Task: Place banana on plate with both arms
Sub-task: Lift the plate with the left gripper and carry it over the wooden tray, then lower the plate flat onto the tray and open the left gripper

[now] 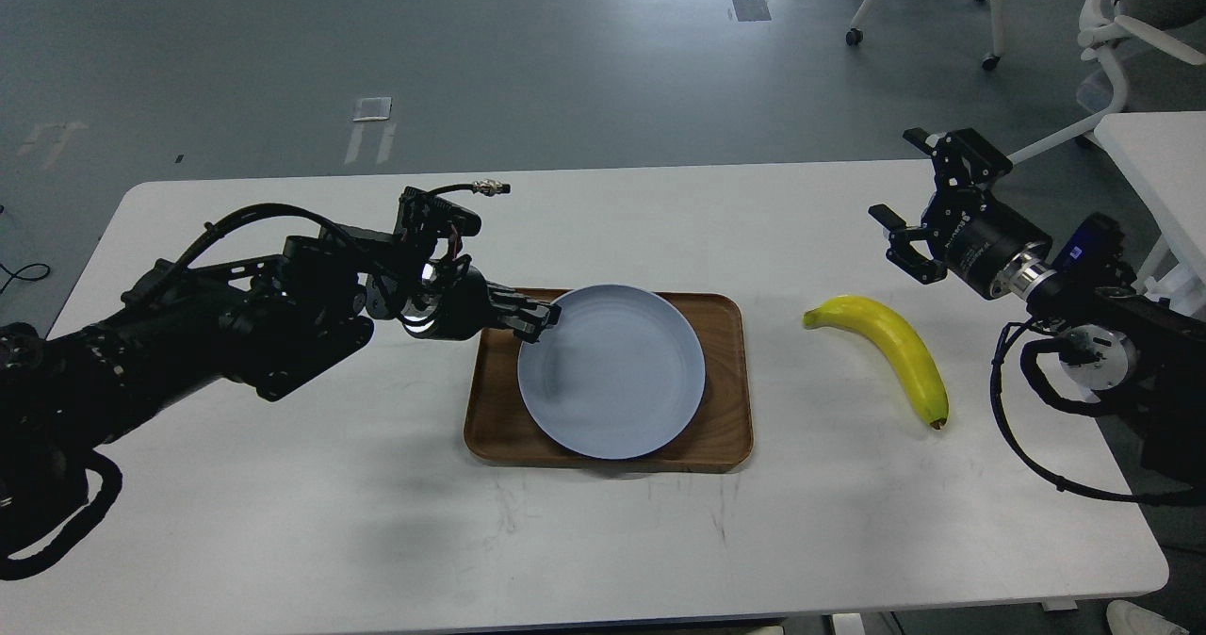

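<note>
The pale blue-grey plate (612,371) is over the brown wooden tray (725,381), near its middle. My left gripper (545,318) is shut on the plate's upper left rim. The yellow banana (895,348) lies on the white table to the right of the tray, with its dark tip toward me. My right gripper (919,206) is open and empty, up and to the right of the banana's far end, clear of it.
The white table (377,503) runs under everything, with its right edge close beyond the banana. A second white table (1154,159) and white office chairs (1121,32) stand at the back right on the grey floor.
</note>
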Available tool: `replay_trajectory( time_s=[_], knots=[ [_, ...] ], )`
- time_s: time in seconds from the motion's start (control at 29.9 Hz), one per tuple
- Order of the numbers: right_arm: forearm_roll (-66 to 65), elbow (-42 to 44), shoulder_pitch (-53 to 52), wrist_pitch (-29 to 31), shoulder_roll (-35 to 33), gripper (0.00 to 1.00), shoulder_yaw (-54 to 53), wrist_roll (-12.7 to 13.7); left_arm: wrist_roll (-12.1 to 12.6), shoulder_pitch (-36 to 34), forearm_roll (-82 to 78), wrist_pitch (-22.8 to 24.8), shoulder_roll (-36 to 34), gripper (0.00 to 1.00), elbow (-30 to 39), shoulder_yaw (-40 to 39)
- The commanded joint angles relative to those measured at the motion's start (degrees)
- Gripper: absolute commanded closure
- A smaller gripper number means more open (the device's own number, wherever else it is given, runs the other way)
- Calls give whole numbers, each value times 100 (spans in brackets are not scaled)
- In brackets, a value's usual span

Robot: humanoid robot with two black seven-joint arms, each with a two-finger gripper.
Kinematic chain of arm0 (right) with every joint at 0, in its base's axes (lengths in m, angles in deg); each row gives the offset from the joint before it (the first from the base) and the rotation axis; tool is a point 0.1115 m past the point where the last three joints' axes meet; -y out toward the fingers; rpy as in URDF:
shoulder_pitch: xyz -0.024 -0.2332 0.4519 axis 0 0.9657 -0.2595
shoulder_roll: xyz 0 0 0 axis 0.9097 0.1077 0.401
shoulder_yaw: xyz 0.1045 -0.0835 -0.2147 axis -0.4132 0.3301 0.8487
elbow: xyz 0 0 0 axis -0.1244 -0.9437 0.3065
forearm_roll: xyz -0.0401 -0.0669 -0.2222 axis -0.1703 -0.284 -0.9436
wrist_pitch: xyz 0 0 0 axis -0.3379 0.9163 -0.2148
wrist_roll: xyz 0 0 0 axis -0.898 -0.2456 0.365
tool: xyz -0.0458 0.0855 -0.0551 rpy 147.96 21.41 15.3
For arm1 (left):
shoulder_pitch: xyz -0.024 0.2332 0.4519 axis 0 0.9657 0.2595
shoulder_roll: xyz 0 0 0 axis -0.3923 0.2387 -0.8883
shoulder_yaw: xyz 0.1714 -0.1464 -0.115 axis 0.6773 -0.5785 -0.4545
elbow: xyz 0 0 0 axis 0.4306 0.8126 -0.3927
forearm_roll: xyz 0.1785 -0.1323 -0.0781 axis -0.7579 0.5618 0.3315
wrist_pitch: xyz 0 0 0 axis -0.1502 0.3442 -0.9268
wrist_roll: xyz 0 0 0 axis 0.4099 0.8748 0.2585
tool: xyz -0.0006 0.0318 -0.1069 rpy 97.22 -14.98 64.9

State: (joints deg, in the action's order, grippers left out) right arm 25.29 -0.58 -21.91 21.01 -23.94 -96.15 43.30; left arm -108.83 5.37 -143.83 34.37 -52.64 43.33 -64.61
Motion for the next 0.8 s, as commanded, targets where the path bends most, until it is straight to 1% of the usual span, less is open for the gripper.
replay_trajectory(
  time_s=[0.0,0.33,0.37,0.4,0.43,0.47,0.5,0.53,0.57,0.6,0.64,0.67,0.74,0.77],
  knots=[
    [-1,-8,21,0,-2,1,8,0,0,2,0,77,100,100,-187,0],
    [-9,-8,38,0,-2,1,26,0,0,63,53,77,171,100,-302,0],
    [-9,-8,38,0,-2,1,26,0,0,63,61,77,179,95,-311,-9],
    [-9,-8,47,0,7,1,26,0,0,54,96,60,179,74,-320,-9],
    [-9,-8,47,0,7,1,26,0,0,54,123,42,188,62,-320,-9],
    [-9,-8,47,0,7,1,26,0,0,54,132,33,223,54,-320,-9],
    [-9,-8,47,0,7,1,26,0,0,54,140,33,241,50,-328,-9],
    [-9,-8,47,0,7,1,26,0,0,54,141,33,241,44,-328,-9],
    [-18,-8,47,0,7,1,26,0,0,46,149,25,250,31,-337,-17],
    [-9,1,56,0,7,1,26,0,0,37,149,16,250,22,-337,-17],
    [-18,1,56,0,7,1,26,0,0,28,149,16,267,19,-337,-26],
    [-18,-8,56,0,7,1,26,0,0,11,158,-2,267,14,-337,-35],
    [-18,-8,56,0,7,1,26,0,0,-7,228,-11,267,8,-337,-52],
    [-18,-8,56,0,7,1,34,0,0,-33,402,-11,276,3,-337,-44]
  ],
)
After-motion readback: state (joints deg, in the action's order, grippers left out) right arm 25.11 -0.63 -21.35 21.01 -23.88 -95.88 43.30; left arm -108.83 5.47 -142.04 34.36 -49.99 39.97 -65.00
